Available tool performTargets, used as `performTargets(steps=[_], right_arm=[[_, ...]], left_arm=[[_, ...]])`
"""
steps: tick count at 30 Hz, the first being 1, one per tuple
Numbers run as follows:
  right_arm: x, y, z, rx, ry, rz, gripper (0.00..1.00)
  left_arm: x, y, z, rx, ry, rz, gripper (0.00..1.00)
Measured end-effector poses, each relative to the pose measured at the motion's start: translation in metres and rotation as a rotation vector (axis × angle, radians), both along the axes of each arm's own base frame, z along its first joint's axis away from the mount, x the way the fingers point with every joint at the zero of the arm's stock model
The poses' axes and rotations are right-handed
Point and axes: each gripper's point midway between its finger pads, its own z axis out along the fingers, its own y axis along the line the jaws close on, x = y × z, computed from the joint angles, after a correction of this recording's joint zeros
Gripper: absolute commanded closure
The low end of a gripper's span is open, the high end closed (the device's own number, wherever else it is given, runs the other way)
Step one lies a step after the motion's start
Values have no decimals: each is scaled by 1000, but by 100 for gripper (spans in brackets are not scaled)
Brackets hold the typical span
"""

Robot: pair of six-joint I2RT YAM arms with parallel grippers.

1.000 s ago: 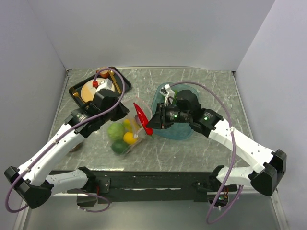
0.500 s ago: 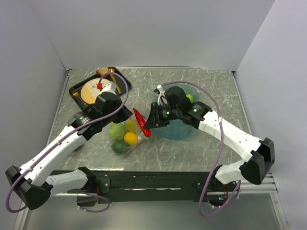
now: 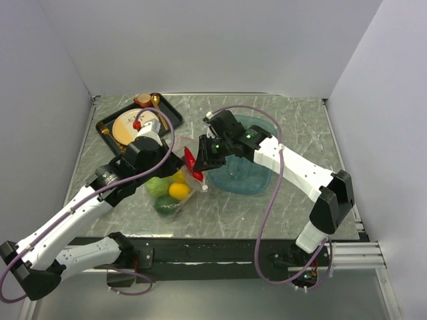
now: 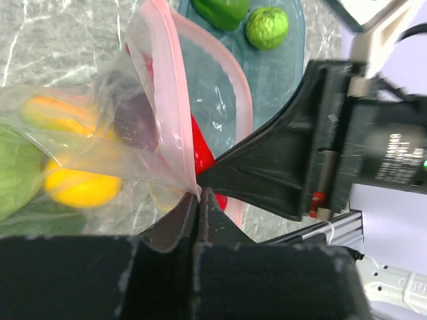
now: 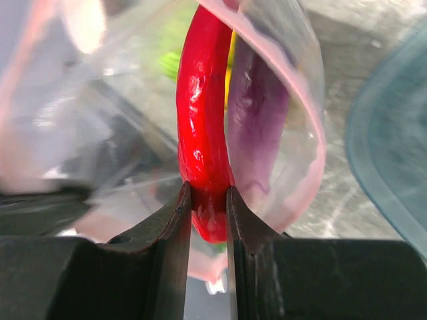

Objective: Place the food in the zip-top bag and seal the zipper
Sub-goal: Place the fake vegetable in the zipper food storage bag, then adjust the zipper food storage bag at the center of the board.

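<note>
Past halfway, by my read. Bag [image 4: 107,80] lies on the table [image 3: 300,127] w/ its mouth held up & open. L gripper [image 4: 198,200] is pinched tight on the zipper [image 4: 170,100] at the near lip.

Already inside: eggplant [image 4: 137,120], lemon [image 4: 80,190], mango [image 4: 43,110], plus green ones [image 3: 159,185] low in the bag.

R gripper [image 5: 205,200] is clamped narrow on the chili [image 5: 199,113] near one end. Rest of the chili pokes into the mouth beside the eggplant, not yet let go, so chili = step in hand.

Left to do:
- Pepper [image 4: 223,10] & 1 green ball [image 4: 267,27] sit in the tub [image 4: 280,73], just beside the bag on the R side. Both need to go in.
- Then the zipper, which gapes wide w/ nothing pressed shut anywhere.
- Sealing looks the fiddly bit to me: thin crinkly film, bag getting full.

Surface: grey-green marbled top, flat, pale veins. Black tray [image 3: 100,127] at the far L corner w/ a plate [image 3: 127,127] & small bits on it, prob. not part of the job.

Room: plain white walls [image 3: 213,47] on 3 sides, close in. Black rail [image 3: 220,250] runs along the near edge by the arm bases
</note>
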Motion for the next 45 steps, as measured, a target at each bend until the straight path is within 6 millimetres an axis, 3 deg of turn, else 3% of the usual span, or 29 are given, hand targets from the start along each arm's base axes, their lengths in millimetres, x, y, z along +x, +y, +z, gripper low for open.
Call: performTargets(steps=[7,10,13,18,20,23,27,30,32,33,34,37,39,42,45], right_arm=[[-11,-1,-6,-49,-24,52,34],[-19,1,2,-52,-81,80,29],[-23,-10,26,-30,-173,55,28],[-11,-46,82,25,-352,-94,29],[-8,-56,93,42,-385,-134,30],[-1,-56,85,20,-378,-154,30],[10,-44,48,-42,-317,-148,30],[15,-37,21,-84,-267,-141,39],[20,-30,9,-97,-250,-136,65],[22,-27,3,-102,-241,-133,93],[23,-24,-2,-107,-234,-127,100],[21,-16,-10,-100,-208,-93,100],[18,-9,-1,-63,-205,-64,100],[18,6,35,27,-249,-19,100],[20,21,95,160,-357,20,100]], left_arm=[[3,1,1,7,-5,17,99],[6,2,0,15,1,33,99],[7,6,0,26,0,52,99],[8,11,6,24,-15,82,98],[8,13,7,21,-18,89,99],[8,14,8,18,-18,93,99],[8,14,9,18,-19,94,99],[8,14,9,18,-18,93,99],[8,14,9,17,-18,94,99],[8,14,9,17,-19,94,99],[8,14,9,18,-18,94,98],[6,18,10,33,-15,105,99],[5,26,17,56,-19,125,99],[3,45,53,77,-63,174,99],[0,70,117,41,-158,261,99]])
